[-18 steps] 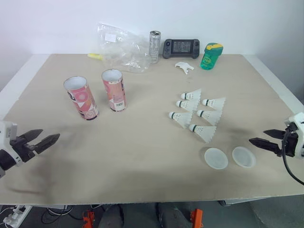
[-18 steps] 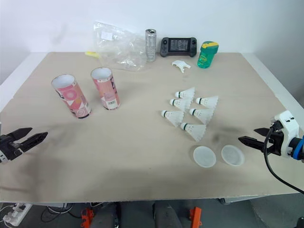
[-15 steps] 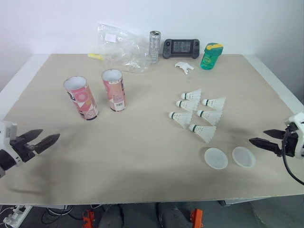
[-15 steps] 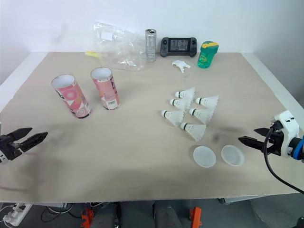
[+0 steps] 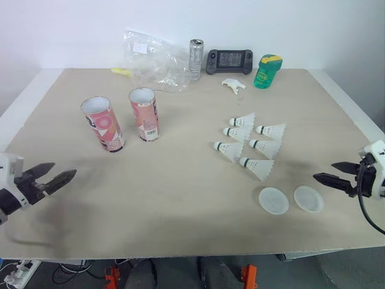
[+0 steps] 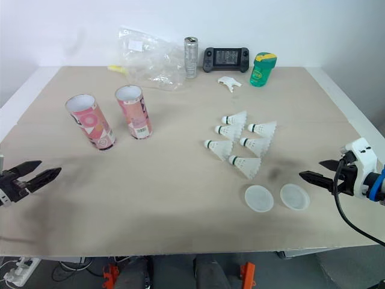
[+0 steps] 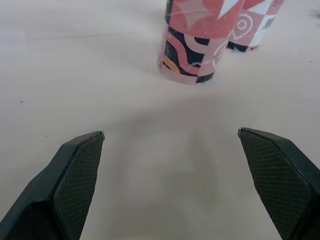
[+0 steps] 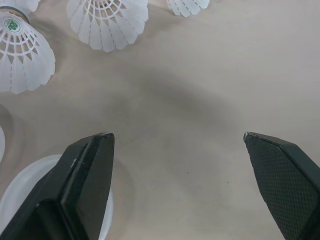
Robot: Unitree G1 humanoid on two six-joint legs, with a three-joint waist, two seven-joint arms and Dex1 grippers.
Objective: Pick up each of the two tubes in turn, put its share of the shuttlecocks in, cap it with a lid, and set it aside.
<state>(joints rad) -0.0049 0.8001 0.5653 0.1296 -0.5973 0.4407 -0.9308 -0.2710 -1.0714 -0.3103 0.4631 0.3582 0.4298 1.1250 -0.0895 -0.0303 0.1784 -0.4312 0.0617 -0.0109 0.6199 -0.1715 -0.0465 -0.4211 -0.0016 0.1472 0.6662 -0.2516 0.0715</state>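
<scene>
Splayed left gripper (image 5: pixel 64 168) facing tubes (image 7: pixel 192 50) in its wrist view, splayed right gripper (image 5: pixel 323 170) facing shuttlecocks (image 8: pixel 107 22), lid (image 8: pixel 22 195)

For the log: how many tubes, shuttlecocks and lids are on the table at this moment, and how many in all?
Tubes: 2
Shuttlecocks: 6
Lids: 2
Total: 10

Head stereo overlooks table (image 5: pixel 180 198); left wrist faces tubes (image 7: pixel 192 47).
</scene>
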